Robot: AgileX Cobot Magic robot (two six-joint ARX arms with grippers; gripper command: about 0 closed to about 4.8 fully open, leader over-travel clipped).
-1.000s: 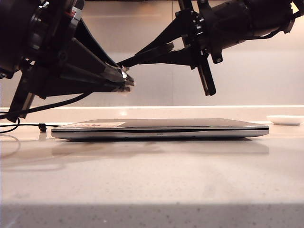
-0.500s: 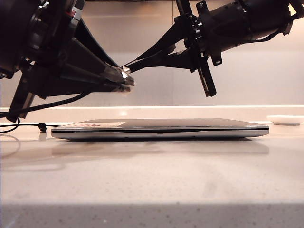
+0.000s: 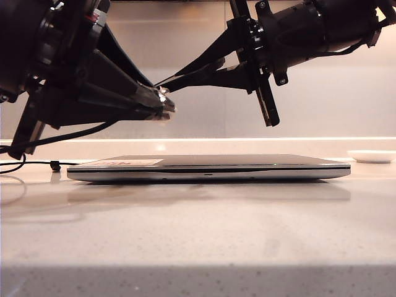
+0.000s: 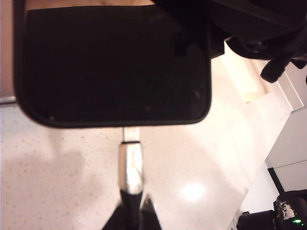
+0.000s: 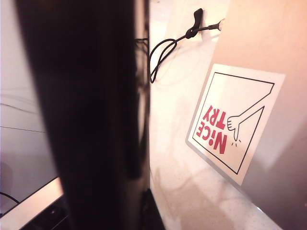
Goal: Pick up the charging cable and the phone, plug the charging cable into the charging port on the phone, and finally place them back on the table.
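Hovering above bench: left claw clamped on charging cable plug, tip just short of phone end edge, axes aligned. Right claw clamped on phone.

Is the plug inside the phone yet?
Not fully. In the left wrist view the plug's silver tip only meets the phone's edge; most still shows.

Pale speckled worktop fills the foreground, glossy enough to catch soft reflections under warm light. Behind it runs a low bright ledge below smooth grey wall panels. A closed silver-grey laptop with a pale sticker lies flat mid-scene, and a small white dish sits far right.
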